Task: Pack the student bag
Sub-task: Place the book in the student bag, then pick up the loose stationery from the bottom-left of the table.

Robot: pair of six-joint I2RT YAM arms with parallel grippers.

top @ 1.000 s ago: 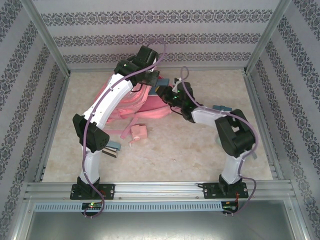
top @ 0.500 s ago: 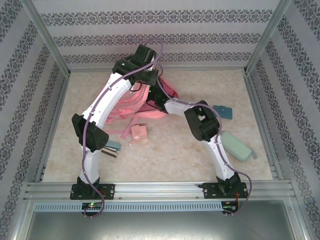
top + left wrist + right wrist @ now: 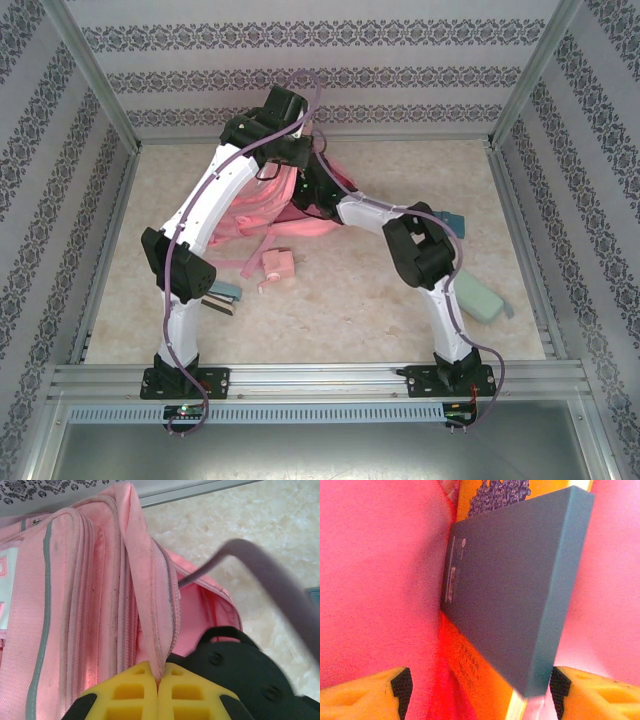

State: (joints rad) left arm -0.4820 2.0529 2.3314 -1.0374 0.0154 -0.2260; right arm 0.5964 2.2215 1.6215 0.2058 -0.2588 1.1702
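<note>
Top external: the student bag [image 3: 262,210] lay on the worktop [image 3: 350,300]. Left wrist: the left pincer [image 3: 159,690] was clamped tight on a pink strap of the bag, its body just ahead and leftward. Right wrist: the right pincer [image 3: 480,692] gaped wide inside pink fabric, with a teal box [image 3: 515,590] ahead between its fingers, against an orange book [image 3: 470,655].

Striped, floral-banded wallpaper walls [image 3: 300,60] enclose a beige marbled table [image 3: 350,310] framed by aluminium rails [image 3: 320,378].
</note>
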